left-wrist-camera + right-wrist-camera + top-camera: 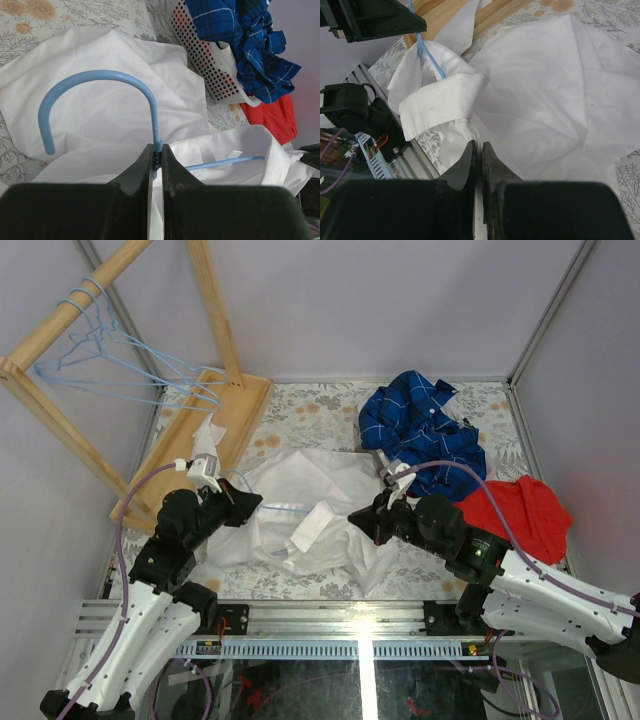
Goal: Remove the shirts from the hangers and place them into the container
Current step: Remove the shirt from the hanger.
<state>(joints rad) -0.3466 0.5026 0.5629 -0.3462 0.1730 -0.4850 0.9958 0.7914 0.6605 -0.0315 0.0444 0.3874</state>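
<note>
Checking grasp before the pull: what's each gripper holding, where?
Left gripper is shut on the hanger, at the neck below its hook. Right gripper is shut against the white shirt; whether cloth is pinched cannot be told.

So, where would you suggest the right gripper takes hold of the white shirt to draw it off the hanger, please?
Probably the folded collar, approached from the right. It forms a thick doubled band beside the hanger wire. The left gripper pins the hanger's neck, so pulling away should slide the white shirt free.
</note>
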